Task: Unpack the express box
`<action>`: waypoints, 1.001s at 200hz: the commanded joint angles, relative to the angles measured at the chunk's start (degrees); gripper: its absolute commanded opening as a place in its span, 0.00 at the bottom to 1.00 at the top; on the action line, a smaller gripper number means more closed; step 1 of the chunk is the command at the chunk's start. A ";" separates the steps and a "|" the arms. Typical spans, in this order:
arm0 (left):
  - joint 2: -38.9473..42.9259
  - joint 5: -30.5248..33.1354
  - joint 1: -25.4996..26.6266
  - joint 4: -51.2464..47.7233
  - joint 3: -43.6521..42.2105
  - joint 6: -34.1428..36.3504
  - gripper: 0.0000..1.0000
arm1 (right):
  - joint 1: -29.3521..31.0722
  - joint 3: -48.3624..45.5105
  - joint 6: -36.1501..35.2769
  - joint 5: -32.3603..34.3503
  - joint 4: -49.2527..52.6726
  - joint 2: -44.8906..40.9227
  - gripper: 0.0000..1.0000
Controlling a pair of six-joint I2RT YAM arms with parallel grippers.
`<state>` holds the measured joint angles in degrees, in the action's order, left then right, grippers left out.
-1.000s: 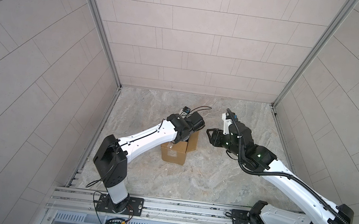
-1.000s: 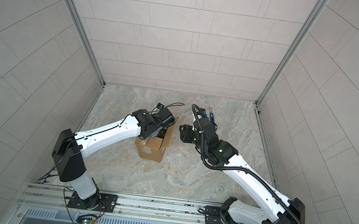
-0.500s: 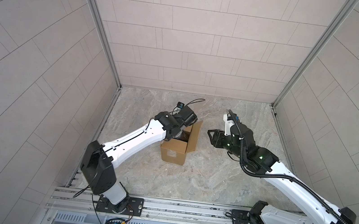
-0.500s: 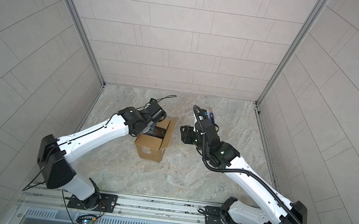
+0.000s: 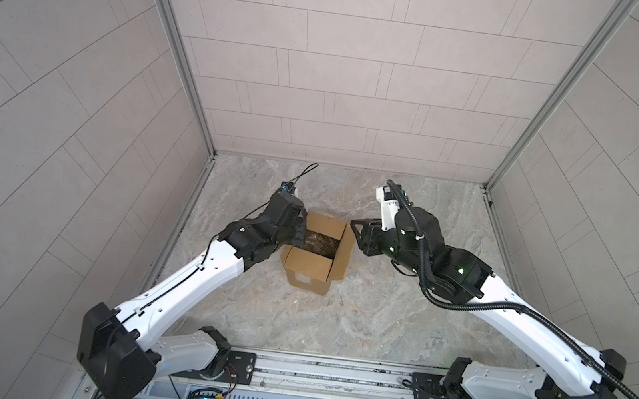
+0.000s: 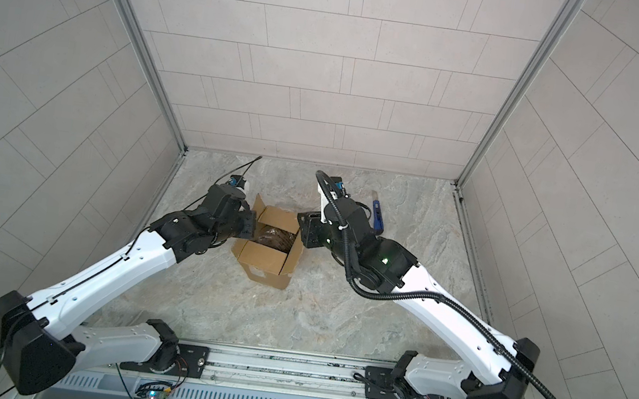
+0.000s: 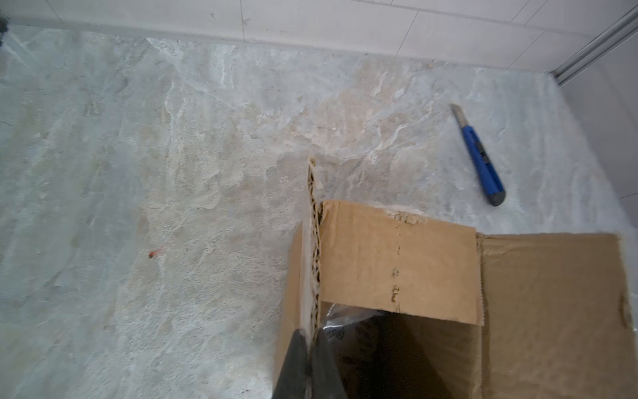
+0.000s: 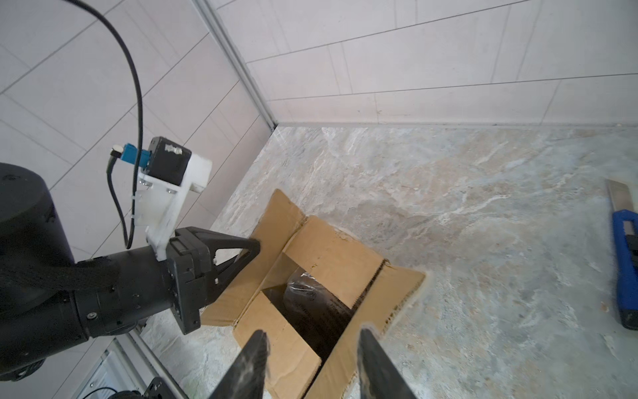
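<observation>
1. Left pincer [image 7: 309,336]: closed, pinching the corrugated edge of a side flap [image 7: 313,241] of the express box [image 7: 397,262]; the flap stands upright out of the grip.
2. Just past that pinch: the box mouth is open; a crinkly clear bag [image 7: 348,319] with dark contents lies inside, below the held flap.
3. Right pincer [image 8: 316,340]: jaws apart, holding nothing; the opposite flap [image 8: 393,293] runs up between its fingers [image 8: 255,359]; cannot tell if they touch it.
4. The box sits on the table [image 5: 334,328] between the two pincers.
5. Step in hand, as judged: spread the flaps and steady the carton so the bag can be lifted out.
6. To do it well: left draws its flap outward and low, gently; a hard pull could tear the cardboard or tip the light box; right clears the flap, reaches into the mouth and closes on the bag film, not on cardboard.
7. Farther out from the right pincer: a blue utility knife [image 8: 625,269] on the table, well apart from the box, blade showing; steer clear of it.
</observation>
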<state>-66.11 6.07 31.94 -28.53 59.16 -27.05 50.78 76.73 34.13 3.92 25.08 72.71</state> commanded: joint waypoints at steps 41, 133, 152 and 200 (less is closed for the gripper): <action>6.93 -14.42 -6.26 20.06 -10.62 -9.22 0.00 | 4.89 4.95 -1.60 2.95 8.08 13.75 0.45; 6.87 -26.62 -9.41 34.93 -19.46 -14.88 0.00 | 2.39 0.91 0.69 9.30 7.41 16.61 0.50; 6.76 -27.81 -9.44 36.83 -20.14 -15.56 0.00 | 2.39 2.67 1.93 10.05 7.25 19.37 0.56; 6.78 -29.15 -9.43 40.14 -21.90 -16.82 0.00 | 2.39 0.66 7.68 12.23 3.13 23.78 0.60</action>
<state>-59.57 -20.93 22.61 5.67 38.22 -43.31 53.19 78.17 37.12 12.71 29.63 94.74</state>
